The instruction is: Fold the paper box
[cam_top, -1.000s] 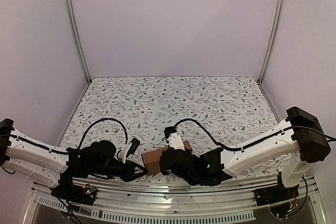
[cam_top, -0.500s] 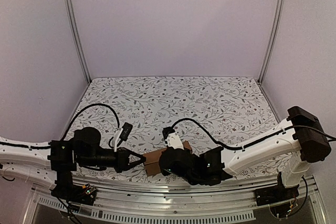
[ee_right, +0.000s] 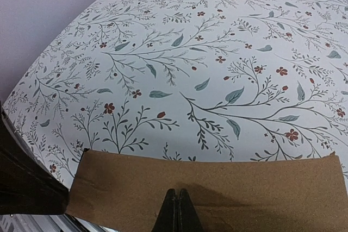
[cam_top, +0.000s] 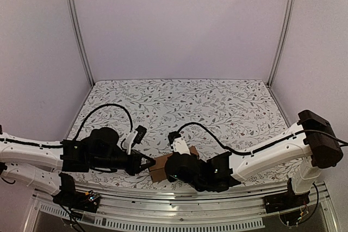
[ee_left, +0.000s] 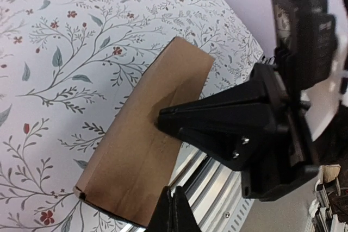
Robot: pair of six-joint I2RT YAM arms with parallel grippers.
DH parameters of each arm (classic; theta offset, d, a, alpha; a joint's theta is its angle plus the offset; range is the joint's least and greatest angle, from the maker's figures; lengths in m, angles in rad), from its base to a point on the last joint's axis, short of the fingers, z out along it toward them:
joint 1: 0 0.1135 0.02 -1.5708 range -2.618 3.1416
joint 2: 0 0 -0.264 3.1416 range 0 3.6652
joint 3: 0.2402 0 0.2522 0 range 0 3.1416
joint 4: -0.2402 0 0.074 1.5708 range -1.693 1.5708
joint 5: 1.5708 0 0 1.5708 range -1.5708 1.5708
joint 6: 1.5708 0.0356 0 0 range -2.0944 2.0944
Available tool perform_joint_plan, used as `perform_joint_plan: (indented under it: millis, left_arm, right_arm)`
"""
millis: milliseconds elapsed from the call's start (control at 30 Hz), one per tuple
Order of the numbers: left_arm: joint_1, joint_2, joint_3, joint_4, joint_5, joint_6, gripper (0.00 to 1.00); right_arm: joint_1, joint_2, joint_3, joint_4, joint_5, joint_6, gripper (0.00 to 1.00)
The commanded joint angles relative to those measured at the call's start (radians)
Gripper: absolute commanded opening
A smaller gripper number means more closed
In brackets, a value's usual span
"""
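Lavender walls (cam_top: pixel 179 25) round a floral tablecloth (cam_top: pixel 217 107). The paper box (cam_top: pixel 160 167) sits low-centre in the top view, near the table's front edge, btwn my two grippers. Its long axis runs roughly left-right there, tipped up a bit toward the right.

My right gripper (ee_right: pixel 178 194) is over the box approx mid-length. In its wrist view the card spans the bottom of the frame, w/ my fingers clenched together and the tips against the card. Can't tell if a layer is nipped btwn them.

My left gripper (ee_left: pixel 165 153) is at the box's left end, so the box lies to its right in the top view. Its jaws are shut. In the left wrist view my right gripper is on or just off the brown face at mid-frame, and both left fingertips show together at the bottom edge. The box runs from lower left to upper centre of that frame.

Left has the free end, so I judge the next move is its job, w/ right pinning the body.
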Motion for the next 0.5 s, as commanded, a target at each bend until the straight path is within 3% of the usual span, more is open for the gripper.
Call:
perform_joint_plan:
  millis: [0, 233, 467]
  left_arm:
    - [0.016, 0.111, -0.082, 0.133, 0.028, -0.023, 0.00]
    - [0.014, 0.236, -0.162, 0.268, 0.080, -0.079, 0.00]
    - [0.014, 0.207, -0.156, 0.228, 0.065, -0.062, 0.00]
  right_arm:
    - [0.009, 0.007, -0.017, -0.117, -0.061, -0.004, 0.00]
    - [0.008, 0.008, -0.011, -0.117, -0.062, -0.006, 0.00]
    - [0.000, -0.017, -0.008, -0.121, -0.059, -0.022, 0.00]
